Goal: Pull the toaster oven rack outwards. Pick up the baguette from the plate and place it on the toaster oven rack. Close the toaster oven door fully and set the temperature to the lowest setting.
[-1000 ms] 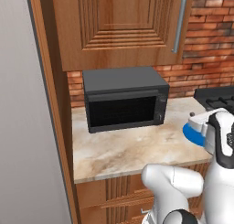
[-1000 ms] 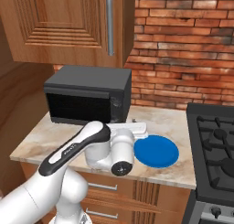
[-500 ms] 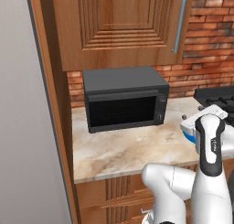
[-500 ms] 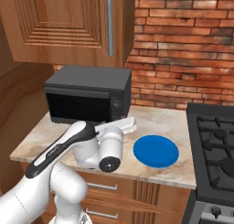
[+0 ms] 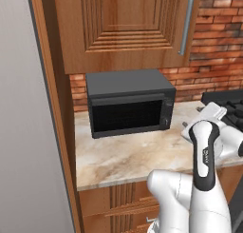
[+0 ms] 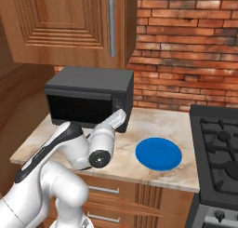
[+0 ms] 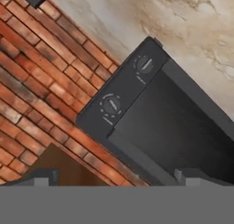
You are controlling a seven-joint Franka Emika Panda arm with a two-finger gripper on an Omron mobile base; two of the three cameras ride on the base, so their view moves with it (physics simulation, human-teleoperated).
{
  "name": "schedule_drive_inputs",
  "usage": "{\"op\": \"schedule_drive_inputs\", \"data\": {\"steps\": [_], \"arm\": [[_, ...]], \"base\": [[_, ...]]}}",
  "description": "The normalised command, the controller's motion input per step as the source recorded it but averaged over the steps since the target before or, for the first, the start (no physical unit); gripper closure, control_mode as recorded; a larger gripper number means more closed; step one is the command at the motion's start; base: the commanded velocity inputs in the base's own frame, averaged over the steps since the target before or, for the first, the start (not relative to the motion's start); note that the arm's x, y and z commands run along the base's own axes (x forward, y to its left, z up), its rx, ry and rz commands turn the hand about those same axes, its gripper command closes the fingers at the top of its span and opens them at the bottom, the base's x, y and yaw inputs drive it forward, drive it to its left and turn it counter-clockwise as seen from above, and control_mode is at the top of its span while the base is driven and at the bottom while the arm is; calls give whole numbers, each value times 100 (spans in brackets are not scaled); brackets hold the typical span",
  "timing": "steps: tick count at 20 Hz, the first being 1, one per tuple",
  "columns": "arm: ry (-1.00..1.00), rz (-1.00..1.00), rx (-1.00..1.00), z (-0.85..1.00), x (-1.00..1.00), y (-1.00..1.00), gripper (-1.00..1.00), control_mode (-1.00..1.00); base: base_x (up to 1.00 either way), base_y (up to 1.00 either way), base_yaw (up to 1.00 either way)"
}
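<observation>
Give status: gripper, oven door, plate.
Gripper open, empty, aimed at toaster oven control knobs. Toaster oven door shut, rack not out. Plate on counter, no baguette seen on it. Nothing in the way.

The white arm [image 6: 56, 152] rises from the base, bends at a dark elbow and reaches forward at counter height, its forearm level. The wrist [image 5: 205, 140] turns the hand forward and somewhat to the left. In the hand view the gripper [image 7: 116, 176] stands with its jaws spread wide, the two dark fingertips [image 7: 42, 176] far apart with nothing between them.
</observation>
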Motion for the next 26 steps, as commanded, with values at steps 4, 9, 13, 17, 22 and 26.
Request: {"op": "schedule_drive_inputs", "data": {"steps": [4, 9, 13, 17, 22, 26], "arm": [[0, 11, -21, 11, 23, 1, -100, -100], [0, 9, -13, 3, 21, 0, -100, -100], [0, 0, 0, 0, 15, -3, -100, -100], [0, 0, 0, -7, 8, 0, -100, -100], [0, 0, 0, -8, 11, 0, -100, -100], [0, 0, 0, -10, 14, 0, -100, -100]], "base": [[0, 0, 0], [0, 0, 0], [0, 0, 0], [0, 0, 0], [0, 0, 0], [0, 0, 0]]}}
